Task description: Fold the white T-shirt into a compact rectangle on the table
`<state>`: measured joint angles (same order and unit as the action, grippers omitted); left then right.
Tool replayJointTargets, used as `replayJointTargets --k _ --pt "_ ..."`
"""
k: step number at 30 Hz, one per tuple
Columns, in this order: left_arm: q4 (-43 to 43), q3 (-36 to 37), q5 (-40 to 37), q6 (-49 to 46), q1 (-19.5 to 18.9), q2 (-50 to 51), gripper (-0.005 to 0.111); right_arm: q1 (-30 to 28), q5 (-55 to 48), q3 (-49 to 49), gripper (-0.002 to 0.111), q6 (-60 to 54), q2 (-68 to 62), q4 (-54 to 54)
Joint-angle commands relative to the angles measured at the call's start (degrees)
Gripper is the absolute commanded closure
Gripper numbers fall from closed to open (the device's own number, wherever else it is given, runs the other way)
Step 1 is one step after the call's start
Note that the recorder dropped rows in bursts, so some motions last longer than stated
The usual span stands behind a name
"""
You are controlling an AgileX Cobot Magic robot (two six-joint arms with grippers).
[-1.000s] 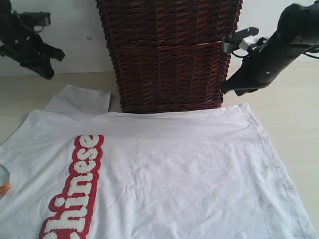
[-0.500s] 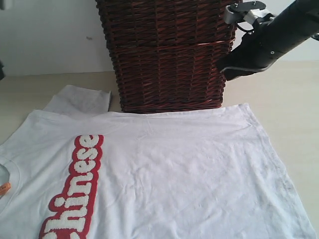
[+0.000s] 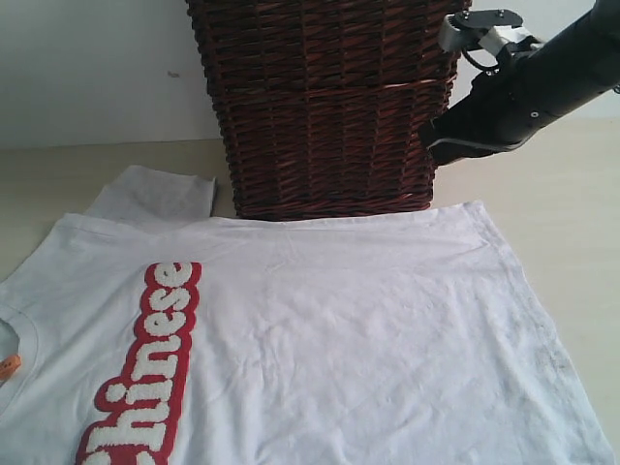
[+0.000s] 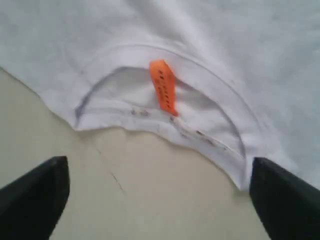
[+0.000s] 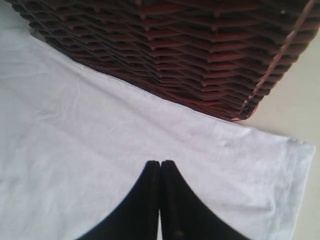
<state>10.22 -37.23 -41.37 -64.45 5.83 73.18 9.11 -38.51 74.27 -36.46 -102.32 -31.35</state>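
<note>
The white T-shirt (image 3: 339,329) lies spread flat on the table (image 3: 572,213), with its red-outlined lettering (image 3: 155,368) at the left. One sleeve (image 3: 160,194) reaches toward the basket. In the left wrist view my left gripper (image 4: 160,200) is open, its fingers (image 4: 35,195) wide apart over bare table (image 4: 150,165), just short of the collar and its orange tag (image 4: 163,86). This gripper is outside the exterior view. My right gripper (image 5: 160,165) is shut with nothing in it and hovers over the shirt's hem corner (image 5: 280,165). In the exterior view it (image 3: 431,147) hangs beside the basket.
A tall dark brown wicker basket (image 3: 329,107) stands at the back, touching the shirt's far edge (image 5: 150,95). Bare tabletop shows to the right of the shirt (image 3: 581,291) and at the back left (image 3: 58,174).
The left arm has left the top left of the exterior view. The right arm has lifted and swung in toward the basket's right side. The shirt has not moved.
</note>
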Motion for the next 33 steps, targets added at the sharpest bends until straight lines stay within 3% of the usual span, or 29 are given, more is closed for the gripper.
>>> replayJointTargets --k 1,6,9,15,22,25,28,30,33 --pt "0.7 5.4 19.2 0.0 0.1 -0.5 0.002 -0.1 0.5 -0.3 0.108 -0.9 0.5 -0.4" --pt "6.4 5.7 22.7 -7.8 0.1 -0.9 0.002 -0.1 1.3 -0.3 0.108 -0.9 0.5 -0.1" --pt "7.8 5.7 23.1 -2.4 -0.3 -1.7 0.002 -0.1 1.8 -0.3 0.108 -0.9 0.5 -0.1" --pt "0.0 5.7 26.2 -3.1 0.8 -4.1 0.002 -0.1 2.2 -0.3 0.108 -0.9 0.5 -0.2" --pt "-2.2 5.7 11.2 -14.6 -1.0 -1.8 0.002 -0.1 2.3 -0.3 0.108 -0.9 0.4 -0.3" --pt "-7.4 1.5 -0.7 -20.1 -1.6 2.0 0.002 -0.1 2.1 -0.3 0.108 -0.9 0.4 -0.3" --pt "-9.7 -2.4 -7.0 -20.8 -2.2 4.9 0.002 -0.1 2.1 -0.3 0.108 -0.9 0.4 0.0" --pt "-10.8 -4.3 -9.4 -21.6 -2.4 8.3 0.002 -0.1 2.4 -0.3 0.108 -1.0 0.4 0.0" --pt "-9.1 -4.4 -5.1 -25.2 -2.8 14.1 0.002 -0.1 2.4 -0.3 0.108 -2.0 0.4 0.0"
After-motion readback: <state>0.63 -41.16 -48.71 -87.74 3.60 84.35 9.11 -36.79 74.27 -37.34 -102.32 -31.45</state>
